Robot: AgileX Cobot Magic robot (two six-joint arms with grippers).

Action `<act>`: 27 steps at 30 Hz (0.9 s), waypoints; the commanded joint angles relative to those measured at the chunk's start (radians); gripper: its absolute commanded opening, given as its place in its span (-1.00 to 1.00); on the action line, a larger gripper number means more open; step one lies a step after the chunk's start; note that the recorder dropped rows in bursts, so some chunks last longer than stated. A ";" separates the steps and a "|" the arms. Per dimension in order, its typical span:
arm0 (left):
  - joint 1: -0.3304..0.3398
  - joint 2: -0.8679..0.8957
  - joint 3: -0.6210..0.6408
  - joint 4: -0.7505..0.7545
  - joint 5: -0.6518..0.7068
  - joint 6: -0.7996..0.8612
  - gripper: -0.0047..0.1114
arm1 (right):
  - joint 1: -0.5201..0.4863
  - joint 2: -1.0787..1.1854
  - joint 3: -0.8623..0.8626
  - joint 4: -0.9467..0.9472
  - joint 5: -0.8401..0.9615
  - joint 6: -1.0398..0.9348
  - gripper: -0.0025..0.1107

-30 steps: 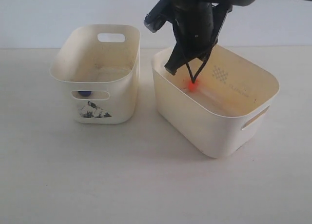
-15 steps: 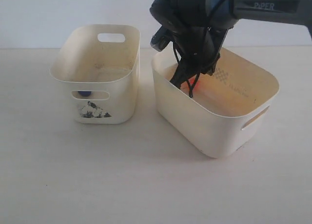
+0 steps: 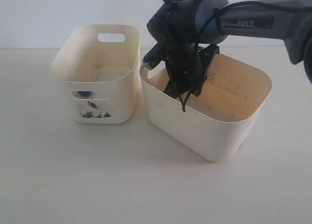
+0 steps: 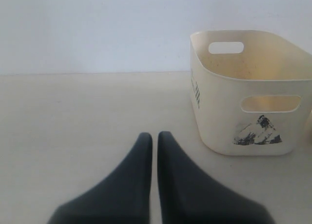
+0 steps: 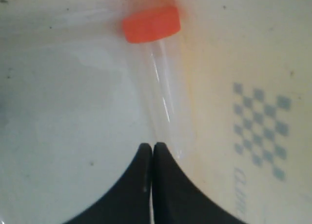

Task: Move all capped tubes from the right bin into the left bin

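An orange-capped tube (image 5: 163, 82) lies on the floor of the right bin (image 3: 195, 126), against the wall that bears the dotted diamond (image 5: 258, 131). My right gripper (image 5: 152, 147) is down inside this bin, shut and empty. Its tips sit just short of the tube's clear end and a little to one side. From the exterior the tube is hidden behind the right gripper (image 3: 181, 90). A dark blue cap (image 3: 84, 93) shows through the front slot of the left bin (image 3: 119, 94). My left gripper (image 4: 154, 135) hovers shut over bare table beside the left bin (image 4: 214, 112).
The two bins stand almost touching at their near corners. A black cable loop (image 3: 184, 107) hangs from the right wrist over the right bin's front wall. The black-and-white sticker (image 4: 257, 132) faces the left wrist camera.
My right gripper has dropped deeper into the right bin and moved left. The right bin has slid and turned toward the left bin. The orange glow seen earlier is now hidden.
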 commanded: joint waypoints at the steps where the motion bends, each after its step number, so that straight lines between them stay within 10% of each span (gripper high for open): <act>1: 0.001 -0.003 -0.003 0.002 -0.002 -0.008 -0.84 | -0.002 -0.004 0.002 0.035 -0.018 -0.029 -0.96; 18: 0.001 -0.003 -0.003 0.002 -0.002 -0.008 -0.84 | -0.002 -0.004 0.002 0.124 -0.046 -0.190 -0.91; 22: 0.001 -0.003 -0.003 0.002 -0.002 -0.008 -0.84 | -0.002 -0.002 0.002 0.185 -0.048 -0.248 -0.48; 27: 0.001 -0.003 -0.003 0.002 -0.002 -0.008 -0.84 | -0.002 0.013 0.002 0.158 -0.057 -0.249 0.51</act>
